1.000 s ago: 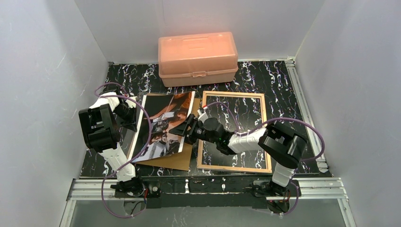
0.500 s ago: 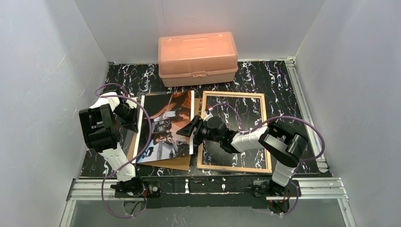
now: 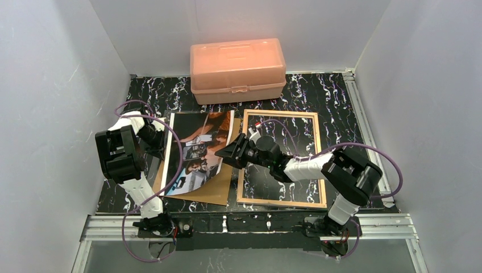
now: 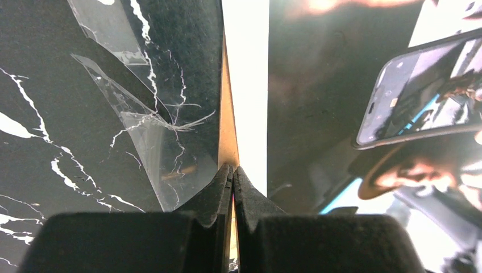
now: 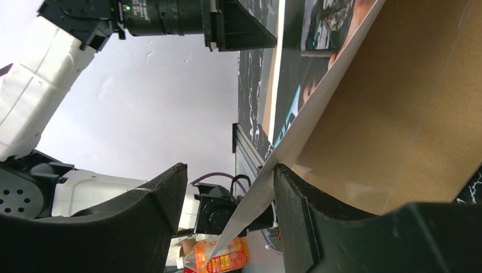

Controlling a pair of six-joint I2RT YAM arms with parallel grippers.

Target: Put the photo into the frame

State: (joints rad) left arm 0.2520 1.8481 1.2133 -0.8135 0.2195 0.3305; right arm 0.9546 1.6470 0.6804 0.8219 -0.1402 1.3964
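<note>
Our left gripper [image 4: 233,170] sits fully closed at the left border of the photo [image 4: 318,114]. Our right gripper [image 5: 230,168] gapes around its raised right edge.

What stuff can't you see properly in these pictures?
- Top view: tips of the left tool, hidden by its own arm.
- Top view: most of the brown board, covered by the photo; part of the left rail of the frame, behind the right tool and its arm.
- Right wrist view: whether the right tool touches the photo's lifted edge, too close to tell.
- Left wrist view: most of the photo, cut off by the picture's edges and blurry.
</note>
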